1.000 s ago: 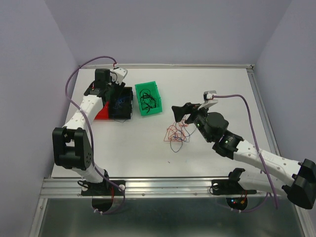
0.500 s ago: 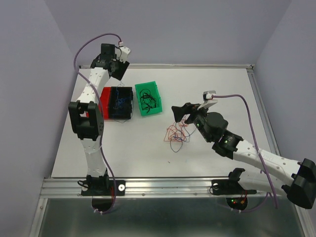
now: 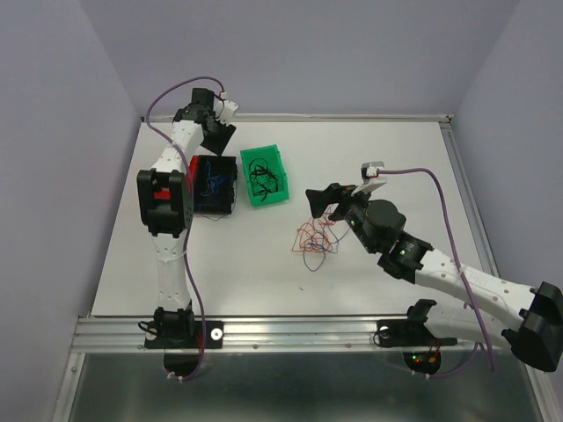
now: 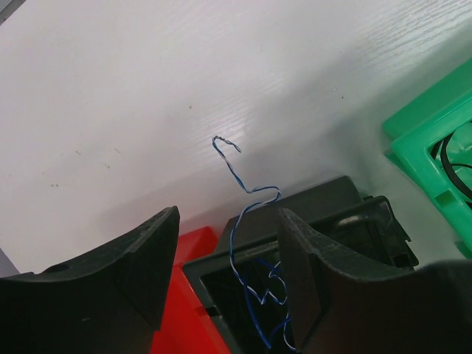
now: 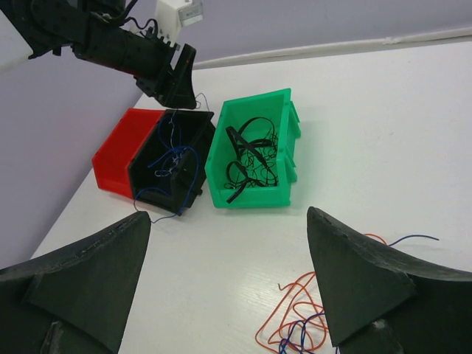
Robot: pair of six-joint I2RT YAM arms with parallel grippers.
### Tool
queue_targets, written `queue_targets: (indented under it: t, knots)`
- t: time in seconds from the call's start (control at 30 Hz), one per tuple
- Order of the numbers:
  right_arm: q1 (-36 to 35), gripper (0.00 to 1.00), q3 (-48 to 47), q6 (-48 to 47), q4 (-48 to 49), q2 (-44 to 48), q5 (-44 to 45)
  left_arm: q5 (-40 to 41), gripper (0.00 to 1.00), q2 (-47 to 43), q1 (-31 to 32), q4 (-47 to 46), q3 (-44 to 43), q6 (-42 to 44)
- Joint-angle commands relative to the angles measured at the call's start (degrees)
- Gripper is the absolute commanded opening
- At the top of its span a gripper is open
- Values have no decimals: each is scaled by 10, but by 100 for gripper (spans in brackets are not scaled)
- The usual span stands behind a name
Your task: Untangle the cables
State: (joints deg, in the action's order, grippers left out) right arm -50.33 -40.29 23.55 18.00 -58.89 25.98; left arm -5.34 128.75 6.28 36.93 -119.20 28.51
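A loose tangle of red and blue cables lies mid-table; it also shows in the right wrist view. My right gripper hovers high above its far edge, open and empty. More blue cables fill a black bin. My left gripper is raised behind that bin, open. In the left wrist view a blue cable stands up out of the bin between my open fingers, untouched. Black cables lie in a green bin.
A red bin sits against the black bin's left side, partly hidden by my left arm. The three bins show together in the right wrist view, green, black, red. Walls close the table's back and sides.
My left arm has straightened, carrying its gripper down and back from the black bin. The right arm and the tangle have not moved.
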Motion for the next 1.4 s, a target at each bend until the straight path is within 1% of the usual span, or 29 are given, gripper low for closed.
queue_targets:
  t: [0.0, 0.2, 0.23, 0.33, 0.37, 0.47, 0.53, 0.6, 0.63, 0.67, 0.7, 0.77, 0.83, 0.87, 0.9, 0.93, 0.97, 1.0, 1.07, 1.1, 1.2, 1.27, 1.37]
  knots:
    - [-3, 91, 1, -5, 9, 5, 11, -7, 65, -16, -2, 4, 0, -2]
    - [-3, 91, 1, -3, 9, 4, 8, 1, 58, -4, -2, -1, 4, 3]
    - [-4, 91, 0, -3, 9, 4, 8, 2, 54, 2, -2, 1, -2, 4]
    - [-4, 91, 0, -3, 9, 4, 8, -2, 47, 13, -2, 10, -12, 7]
    - [-4, 91, 1, -3, 9, 5, 8, -6, 42, 19, -2, 14, -17, 8]
    - [-4, 91, 2, -3, 8, 7, 8, -12, 36, 19, -3, 16, -16, 10]
    - [-4, 91, 2, -3, 9, 7, 8, -15, 34, 17, -3, 16, -13, 13]
    - [-3, 91, 2, -3, 9, 9, 8, -16, 25, 15, -3, 19, -19, 13]
    - [-4, 91, 2, -3, 9, 8, 8, -15, 17, 13, -3, 20, -22, 11]
    - [-4, 91, 2, -3, 9, 8, 8, -13, 6, 8, -3, 19, -25, 8]
    - [-4, 91, 2, -3, 9, 8, 8, -4, 0, 2, -3, 9, -25, 3]
    - [-4, 91, 3, -3, 9, 9, 8, -4, 0, -35, -4, -12, 2, -6]
    - [-4, 91, 4, -3, 9, 9, 8, -24, 0, -68, -4, -52, 33, -12]
    - [-4, 91, 4, -3, 10, 10, 8, -27, 0, -105, -5, -67, 74, -16]
    - [-3, 91, 4, -3, 9, 11, 8, -30, 0, -124, -5, -104, 99, -20]
    - [-4, 91, 4, -3, 10, 10, 7, -40, 0, -166, -5, -142, 153, -23]
    - [-4, 91, 4, -2, 10, 10, 7, -40, 0, -187, -5, -143, 153, -23]
    - [-4, 91, 4, -2, 9, 11, 7, -42, 0, -207, -5, -183, 213, -21]
    - [-3, 91, 5, -1, 10, 11, 8, -46, 0, -261, -4, -215, 266, -18]
    - [-4, 91, 5, -2, 10, 10, 7, -43, 0, -276, -4, -236, 309, -10]
    - [-4, 91, 4, -1, 10, 8, 7, -17, 0, -320, -5, -261, 375, -7]
    - [-4, 91, 4, -2, 10, 8, 7, -21, 0, -343, -5, -263, 400, 1]
    - [-4, 91, 5, -2, 10, 10, 9, -48, 0, -356, -5, -252, 454, 15]
